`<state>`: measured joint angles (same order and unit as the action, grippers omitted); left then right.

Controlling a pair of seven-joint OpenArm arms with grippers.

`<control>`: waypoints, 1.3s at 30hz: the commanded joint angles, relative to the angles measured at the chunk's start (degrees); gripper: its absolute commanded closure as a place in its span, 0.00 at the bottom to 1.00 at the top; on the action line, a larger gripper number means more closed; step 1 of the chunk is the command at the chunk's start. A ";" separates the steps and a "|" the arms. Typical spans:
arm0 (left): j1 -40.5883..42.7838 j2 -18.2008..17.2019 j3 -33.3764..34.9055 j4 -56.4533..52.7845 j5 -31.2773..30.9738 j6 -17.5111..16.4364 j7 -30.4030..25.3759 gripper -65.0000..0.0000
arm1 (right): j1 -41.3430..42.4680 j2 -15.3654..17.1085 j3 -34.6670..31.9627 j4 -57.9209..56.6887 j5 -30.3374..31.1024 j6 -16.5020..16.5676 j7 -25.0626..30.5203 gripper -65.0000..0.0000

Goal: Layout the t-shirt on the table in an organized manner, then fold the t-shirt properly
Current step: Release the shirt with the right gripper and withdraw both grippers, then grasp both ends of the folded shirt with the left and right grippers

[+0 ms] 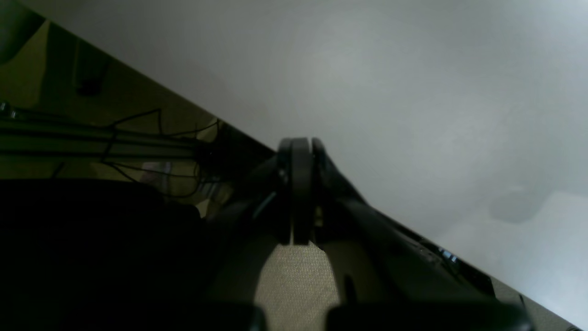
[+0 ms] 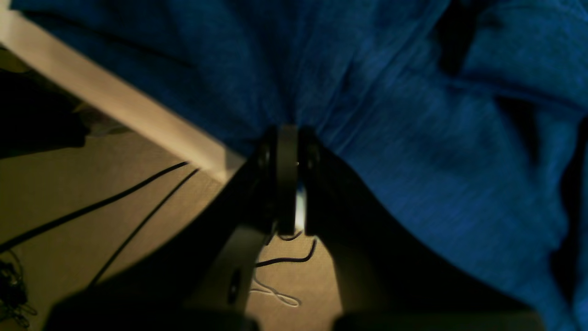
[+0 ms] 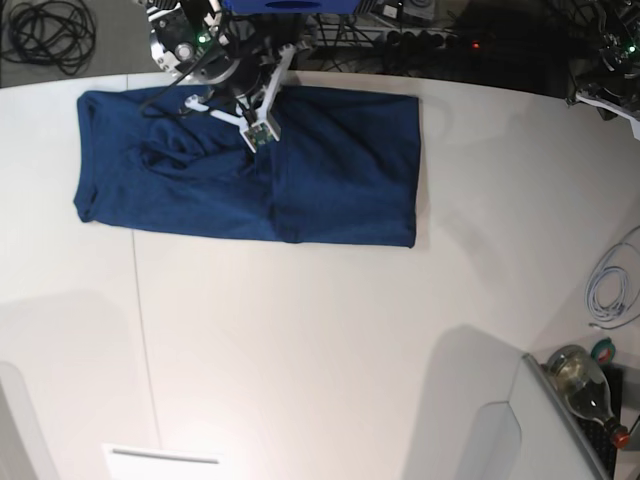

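T-shirt (image 3: 300, 180) is lying as a partly folded rectangle at upper left of the table (image 3: 320, 350). Right gripper (image 2: 288, 138) is clamping its fabric; left gripper (image 1: 301, 147) is closed empty. Further folds are pending.

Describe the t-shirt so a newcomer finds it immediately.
Look at the big white table, along its far edge under the right gripper. There lies the t-shirt: a dark navy, wrinkled rectangle of fabric, the only cloth on the pale surface.
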<state>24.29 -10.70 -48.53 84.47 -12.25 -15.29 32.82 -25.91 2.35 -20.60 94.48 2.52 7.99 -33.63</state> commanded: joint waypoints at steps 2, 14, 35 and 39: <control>0.19 -1.04 -0.30 0.85 -0.28 0.04 -0.86 1.00 | -1.03 -0.20 -0.10 1.48 0.24 0.23 0.79 0.99; 0.19 -1.13 -0.30 0.85 -0.28 0.04 -0.86 1.00 | -2.35 -0.11 -0.02 3.06 0.24 0.23 0.79 0.98; -2.71 -0.77 10.69 0.85 0.16 -4.71 -1.04 1.00 | 4.94 5.78 57.92 2.01 44.73 18.17 -9.49 0.12; -4.47 -1.13 18.07 0.76 0.34 -4.71 -6.49 1.00 | 11.71 10.00 64.07 -11.97 44.99 24.49 -18.20 0.12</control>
<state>19.77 -10.81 -30.09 84.47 -11.88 -19.92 26.96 -13.93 11.51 43.05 81.38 46.63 32.21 -52.05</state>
